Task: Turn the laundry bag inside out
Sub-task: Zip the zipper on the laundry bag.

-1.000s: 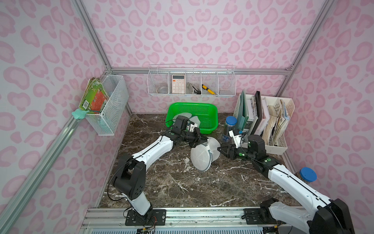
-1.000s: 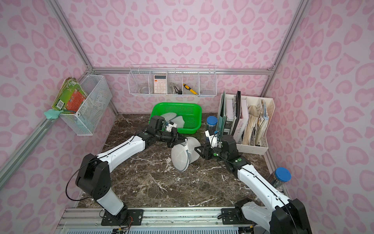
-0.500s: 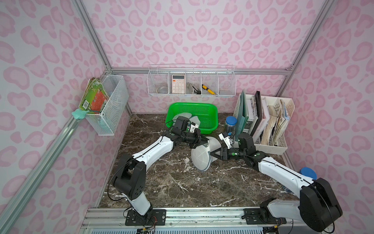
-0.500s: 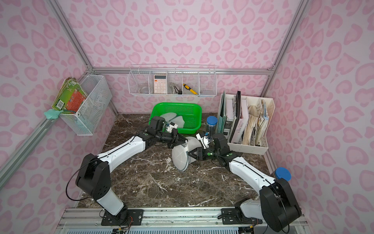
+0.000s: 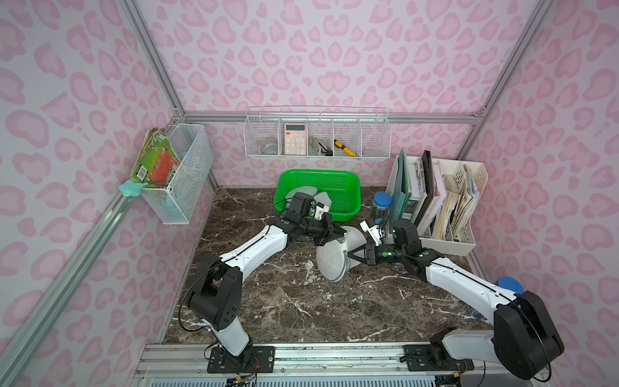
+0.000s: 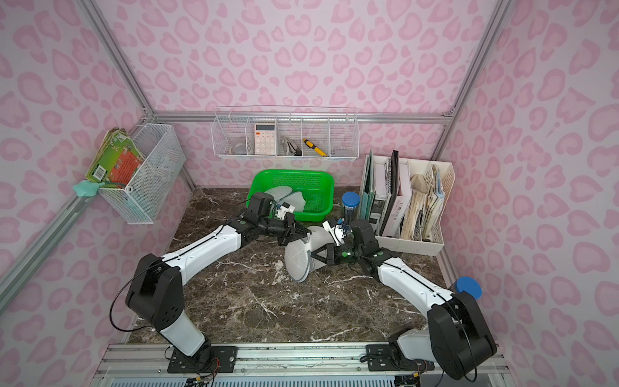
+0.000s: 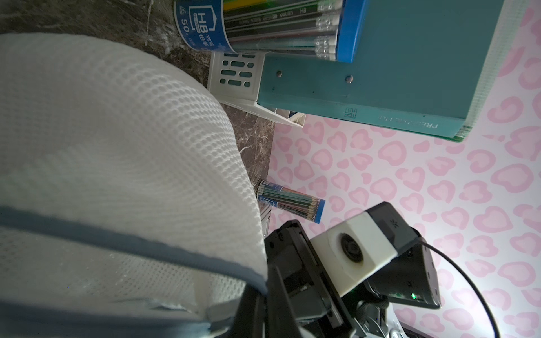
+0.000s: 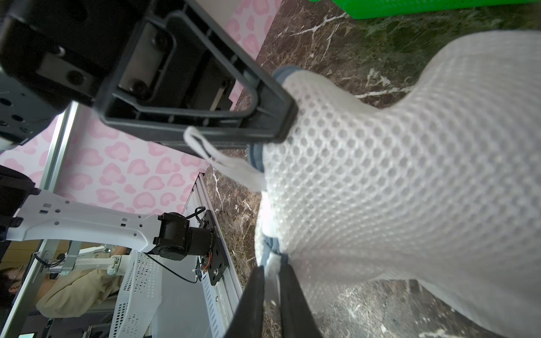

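Slippage is your risk — left end effector (image 5: 335, 240) and right end effector (image 5: 349, 258) are each closed on just the laundry bag (image 5: 331, 264) rim. Pull hard and it could escape.

The pencil tube (image 7: 202, 26) has a blue label reading "HB" and "50" — a pencil (image 7: 278, 16) inside also reads "HB"; the teal folder (image 7: 380, 73) spine print is unreadable.

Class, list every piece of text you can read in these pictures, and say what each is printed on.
"HB" and "50": label of the pencil tube.
"HB": a pencil in that tube.
Print on the folder: upside down and blurred, not readable.
Keys of the calculator, title on a binder: too small.
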Controlling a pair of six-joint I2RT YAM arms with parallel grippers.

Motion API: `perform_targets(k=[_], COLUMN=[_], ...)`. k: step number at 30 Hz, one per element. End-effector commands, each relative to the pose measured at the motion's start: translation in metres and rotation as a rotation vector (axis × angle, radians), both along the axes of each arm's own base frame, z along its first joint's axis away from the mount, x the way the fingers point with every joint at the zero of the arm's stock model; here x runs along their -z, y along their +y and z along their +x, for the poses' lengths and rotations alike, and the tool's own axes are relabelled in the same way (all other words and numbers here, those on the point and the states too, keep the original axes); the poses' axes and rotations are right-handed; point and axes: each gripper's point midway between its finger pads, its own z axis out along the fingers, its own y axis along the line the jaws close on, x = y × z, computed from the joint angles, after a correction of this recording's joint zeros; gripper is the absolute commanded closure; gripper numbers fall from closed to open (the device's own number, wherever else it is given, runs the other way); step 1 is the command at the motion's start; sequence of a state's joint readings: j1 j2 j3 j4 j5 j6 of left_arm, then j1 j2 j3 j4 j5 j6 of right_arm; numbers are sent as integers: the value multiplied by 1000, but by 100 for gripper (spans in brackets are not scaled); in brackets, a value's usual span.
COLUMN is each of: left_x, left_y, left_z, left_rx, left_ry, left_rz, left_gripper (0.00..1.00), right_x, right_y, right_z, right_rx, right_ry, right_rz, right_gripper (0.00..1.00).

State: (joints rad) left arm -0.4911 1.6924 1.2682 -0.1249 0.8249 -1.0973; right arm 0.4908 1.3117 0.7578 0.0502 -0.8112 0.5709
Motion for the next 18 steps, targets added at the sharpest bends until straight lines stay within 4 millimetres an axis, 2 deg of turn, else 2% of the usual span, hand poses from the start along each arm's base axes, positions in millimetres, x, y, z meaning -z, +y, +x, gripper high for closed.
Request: perform_targets(k=[1, 3, 11, 18], left_x=[1, 0, -10, -31], left_y=[-1, -1, 3, 17], left_z=[0, 2, 11, 31], left_rx=[7, 2, -56, -160], left_ry=[-4, -4, 8, 9], left_rz=[-3, -3, -40, -135], left_gripper=[100, 100, 100, 100], right_x=[2, 2, 13, 36], right_y=[-2, -4, -8, -14], right_z=[-4, -4, -5, -12], right_rx=[0, 9, 23, 16], right_ry=[1, -3, 26, 75], right_rz=[-13, -17, -41, -89], right_gripper=[96, 100, 100, 100])
